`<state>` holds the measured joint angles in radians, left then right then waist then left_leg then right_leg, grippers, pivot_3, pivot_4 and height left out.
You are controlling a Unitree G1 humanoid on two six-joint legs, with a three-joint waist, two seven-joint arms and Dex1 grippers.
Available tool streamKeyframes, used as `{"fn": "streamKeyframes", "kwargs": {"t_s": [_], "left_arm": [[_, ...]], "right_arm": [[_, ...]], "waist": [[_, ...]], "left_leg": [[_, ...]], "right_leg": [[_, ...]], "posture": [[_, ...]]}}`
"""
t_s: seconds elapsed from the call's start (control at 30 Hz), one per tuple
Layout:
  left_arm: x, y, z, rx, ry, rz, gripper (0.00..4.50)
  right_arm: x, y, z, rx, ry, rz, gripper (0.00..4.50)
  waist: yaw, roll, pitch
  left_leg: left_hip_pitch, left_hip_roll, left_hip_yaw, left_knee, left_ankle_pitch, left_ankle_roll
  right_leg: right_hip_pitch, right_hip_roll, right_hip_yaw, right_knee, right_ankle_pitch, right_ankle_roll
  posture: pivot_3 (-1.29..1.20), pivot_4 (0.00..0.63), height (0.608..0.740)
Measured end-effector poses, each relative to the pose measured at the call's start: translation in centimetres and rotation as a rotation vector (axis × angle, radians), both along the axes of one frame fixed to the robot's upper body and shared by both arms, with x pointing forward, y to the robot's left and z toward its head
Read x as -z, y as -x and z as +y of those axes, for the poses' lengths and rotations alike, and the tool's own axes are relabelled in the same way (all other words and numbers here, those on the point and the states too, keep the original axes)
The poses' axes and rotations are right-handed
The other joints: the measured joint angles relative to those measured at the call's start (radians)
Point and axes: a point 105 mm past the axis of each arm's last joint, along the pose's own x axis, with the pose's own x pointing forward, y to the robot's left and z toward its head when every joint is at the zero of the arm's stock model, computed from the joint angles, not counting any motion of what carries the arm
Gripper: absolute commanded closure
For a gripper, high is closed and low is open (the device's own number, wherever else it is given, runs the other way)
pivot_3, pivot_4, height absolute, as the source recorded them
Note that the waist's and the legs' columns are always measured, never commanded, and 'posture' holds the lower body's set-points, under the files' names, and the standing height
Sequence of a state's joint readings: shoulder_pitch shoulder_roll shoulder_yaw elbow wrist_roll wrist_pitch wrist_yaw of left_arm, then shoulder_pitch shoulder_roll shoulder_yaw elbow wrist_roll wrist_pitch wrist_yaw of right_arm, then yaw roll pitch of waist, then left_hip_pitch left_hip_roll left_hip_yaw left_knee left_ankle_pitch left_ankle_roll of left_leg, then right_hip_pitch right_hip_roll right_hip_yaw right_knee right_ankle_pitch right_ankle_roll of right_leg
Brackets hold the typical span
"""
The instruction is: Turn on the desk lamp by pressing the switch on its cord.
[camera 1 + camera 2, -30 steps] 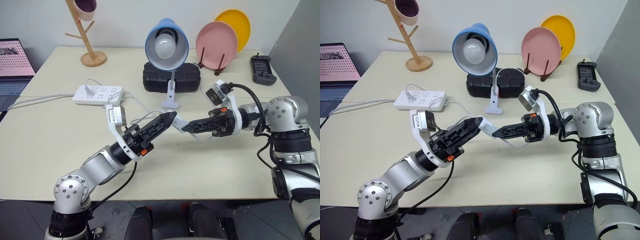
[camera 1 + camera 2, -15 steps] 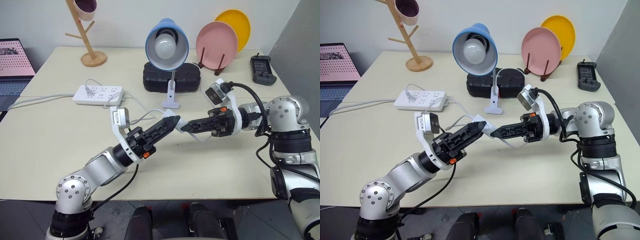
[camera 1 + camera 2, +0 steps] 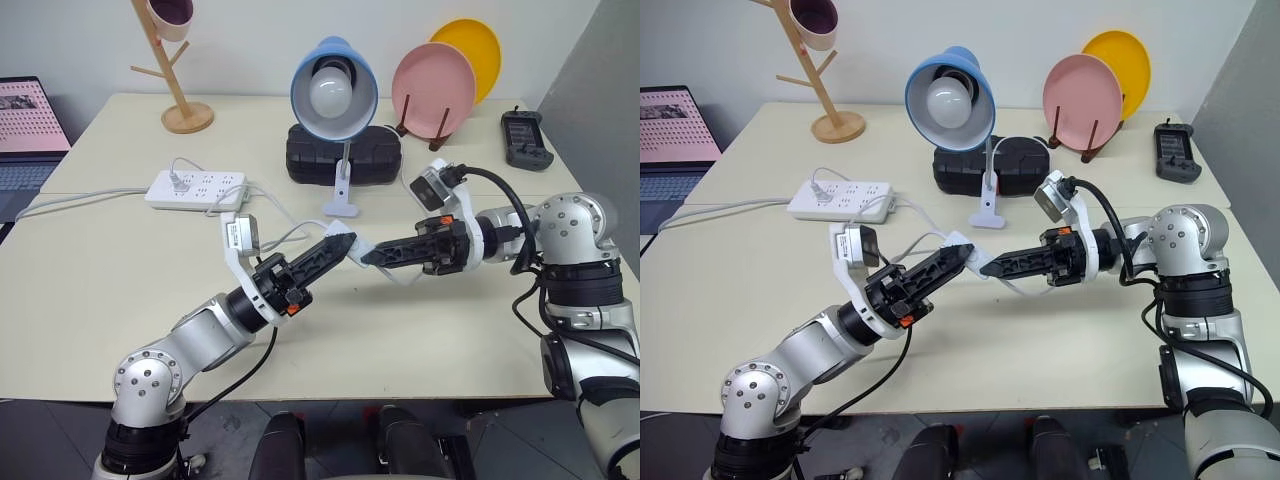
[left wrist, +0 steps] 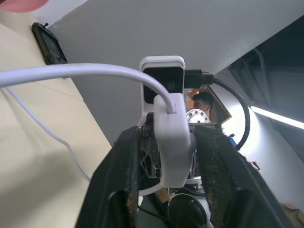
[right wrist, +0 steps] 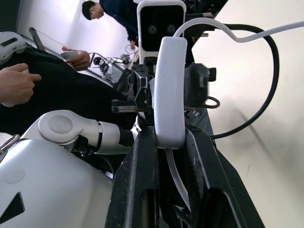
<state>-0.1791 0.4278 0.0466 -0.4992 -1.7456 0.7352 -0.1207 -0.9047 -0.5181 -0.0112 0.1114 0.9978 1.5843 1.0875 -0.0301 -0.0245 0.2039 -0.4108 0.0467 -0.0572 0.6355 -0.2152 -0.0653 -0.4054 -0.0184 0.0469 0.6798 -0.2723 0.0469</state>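
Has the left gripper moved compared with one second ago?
Yes. The left gripper shifted slightly toward the right gripper, judged against the desk lamp, and its fingers closed on the switch.

head pair: high, looking forward and down over the table (image 3: 90, 290) from mid range, near-identical overlap | left wrist: very close, looking along its fingers (image 4: 118, 190) at the switch (image 4: 171, 142), up toward the right arm's camera | right wrist: equally close, facing back; both share the switch
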Motion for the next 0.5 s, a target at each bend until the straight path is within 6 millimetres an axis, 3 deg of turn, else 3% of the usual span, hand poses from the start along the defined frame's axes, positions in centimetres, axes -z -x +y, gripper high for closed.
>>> {"fn": "streamKeyframes", "kwargs": {"t_s": [0.1, 0.5], "left_arm": [[-0.17, 0.09, 0.01, 0.009, 0.016, 0.002, 3.98], [-0.18, 0.11, -0.04, 0.013, 0.017, 0.017, 4.01]], "right_arm": [[-0.13, 0.12, -0.03, -0.008, -0.012, 0.002, 4.14], [-0.14, 0.23, -0.11, -0.008, -0.021, -0.011, 4.14]], "waist": [[0.0, 0.0, 0.0], [0.0, 0.0, 0.0]], "left_leg": [[0.0, 0.0, 0.0, 0.0, 0.0, 0.0], [-0.001, 0.0, 0.0, 0.0, 0.0, 0.0]], "right_leg": [[0.0, 0.0, 0.0, 0.0, 0.0, 0.0], [-0.001, 0.0, 0.0, -0.001, 0.0, 0.001]], "posture": [[0.0, 0.15, 0.74], [0.0, 0.15, 0.74]]}}
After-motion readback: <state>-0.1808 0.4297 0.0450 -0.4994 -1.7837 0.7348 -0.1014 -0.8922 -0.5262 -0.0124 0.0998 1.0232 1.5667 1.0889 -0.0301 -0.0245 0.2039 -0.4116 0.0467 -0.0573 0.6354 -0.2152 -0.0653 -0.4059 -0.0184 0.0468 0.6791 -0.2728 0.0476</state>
